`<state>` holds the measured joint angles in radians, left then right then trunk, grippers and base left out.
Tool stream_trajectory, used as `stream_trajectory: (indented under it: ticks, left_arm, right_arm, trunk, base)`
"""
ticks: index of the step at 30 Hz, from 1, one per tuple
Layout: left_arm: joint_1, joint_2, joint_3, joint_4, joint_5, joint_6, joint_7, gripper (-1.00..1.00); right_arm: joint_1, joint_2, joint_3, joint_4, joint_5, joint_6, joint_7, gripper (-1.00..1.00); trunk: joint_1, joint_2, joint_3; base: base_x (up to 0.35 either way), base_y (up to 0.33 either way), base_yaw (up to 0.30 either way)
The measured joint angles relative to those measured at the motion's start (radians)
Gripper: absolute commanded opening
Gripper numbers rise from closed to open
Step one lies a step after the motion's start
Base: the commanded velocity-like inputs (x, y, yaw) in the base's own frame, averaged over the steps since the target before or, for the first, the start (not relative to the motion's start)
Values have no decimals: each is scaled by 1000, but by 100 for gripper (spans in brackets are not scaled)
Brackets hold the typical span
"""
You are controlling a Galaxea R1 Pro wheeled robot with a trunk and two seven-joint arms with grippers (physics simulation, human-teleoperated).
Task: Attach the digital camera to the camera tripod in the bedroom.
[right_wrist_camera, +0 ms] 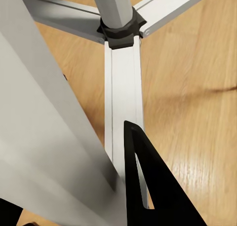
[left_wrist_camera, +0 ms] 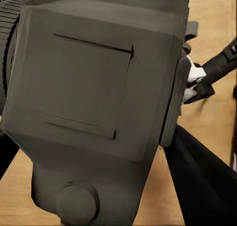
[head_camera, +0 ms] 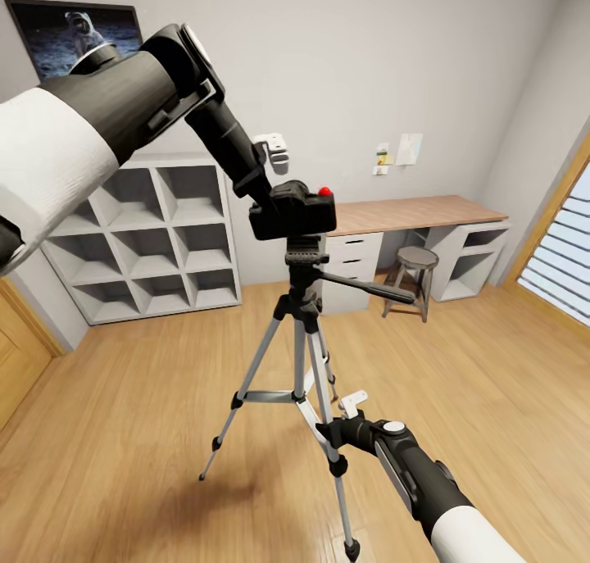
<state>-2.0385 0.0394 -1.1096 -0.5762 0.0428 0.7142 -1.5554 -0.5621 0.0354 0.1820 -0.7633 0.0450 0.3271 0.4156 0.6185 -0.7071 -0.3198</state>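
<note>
Black and boxy, the digital camera (head_camera: 292, 209) sits on the head of the camera tripod (head_camera: 301, 358), with the left gripper (head_camera: 264, 206) against its side; whether those fingers clamp it I cannot tell; the right gripper (head_camera: 328, 429) has its fingers clamped on a silver tripod leg.

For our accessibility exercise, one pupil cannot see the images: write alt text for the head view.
The robot's left arm holds a black digital camera on the head of a silver-legged camera tripod standing on a light wood floor. The right gripper is at one tripod leg; behind are a white cube shelf, desk and stool.
</note>
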Motion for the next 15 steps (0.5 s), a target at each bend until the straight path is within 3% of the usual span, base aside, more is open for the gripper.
stream_trajectory:
  ticks: [3,5,15]
  left_arm:
    - [1,6,-13,-16,77,5,-5,-100]
    - [0,9,-17,-20,94,6,-4,-100]
    - [0,13,-20,-23,114,7,-3,-100]
  right_arm:
    - [0,0,-1,2,-2,0,-1,-100]
    - [0,0,-1,2,-3,0,-1,-100]
    - [0,0,0,2,-2,0,-2,-100]
  trunk:
    - [0,0,0]
    - [0,0,0]
    - [0,0,0]
  base:
    - [0,0,0]
    - [0,0,0]
    - [0,0,0]
